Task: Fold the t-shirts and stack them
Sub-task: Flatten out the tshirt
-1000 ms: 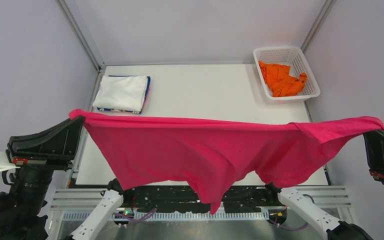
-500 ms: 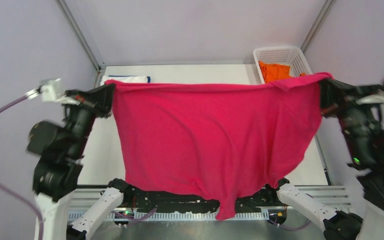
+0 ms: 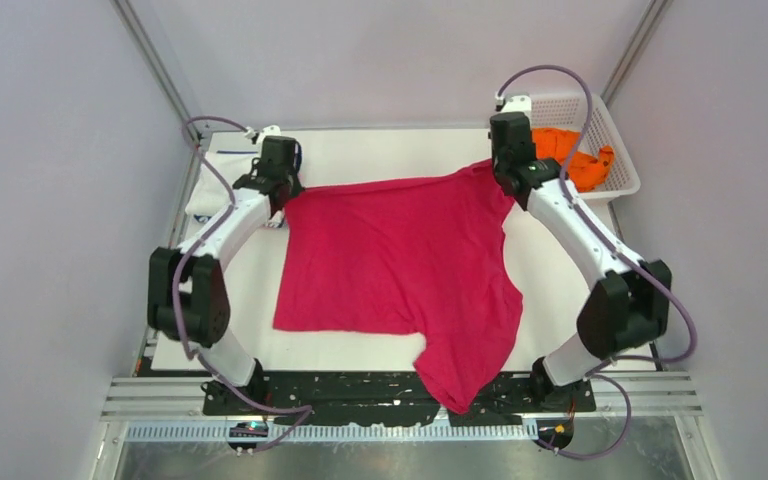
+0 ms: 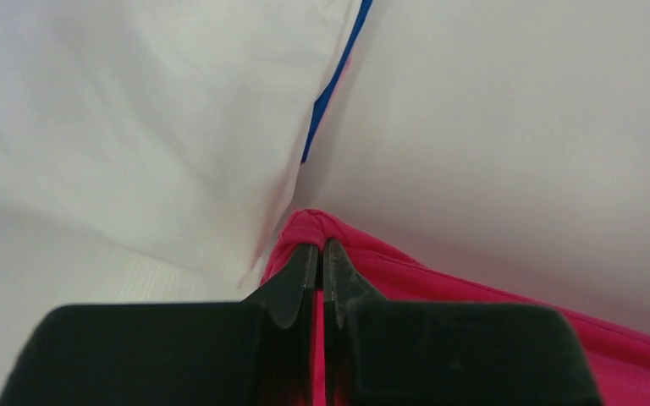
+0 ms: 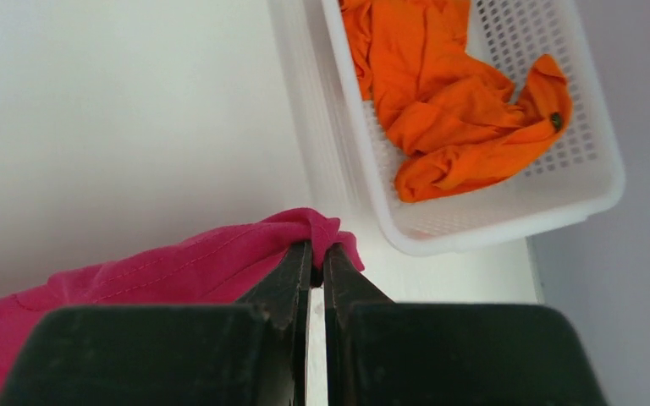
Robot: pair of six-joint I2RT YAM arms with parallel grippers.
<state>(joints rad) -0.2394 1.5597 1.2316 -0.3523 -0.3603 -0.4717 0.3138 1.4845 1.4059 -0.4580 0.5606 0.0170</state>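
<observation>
The magenta-pink t-shirt [image 3: 400,260] is held spread over the middle of the table, its lower right part hanging over the near edge. My left gripper [image 3: 285,188] is shut on its far left corner [image 4: 313,227], right beside the folded white t-shirt [image 4: 135,110] with a blue edge [image 4: 332,85] under it. My right gripper [image 3: 500,168] is shut on the far right corner [image 5: 317,227], close to the basket. An orange t-shirt [image 5: 448,93] lies crumpled in the basket [image 3: 628,180].
The white lattice basket [image 5: 592,182] stands at the back right corner of the table. The folded stack [image 3: 210,195] sits at the back left, partly behind my left arm. Grey walls with metal posts close in the table on three sides.
Both arms have swung from the left and right sides, high up, down to the back of the table. The pink shirt went from hanging stretched in the air to being laid down.
</observation>
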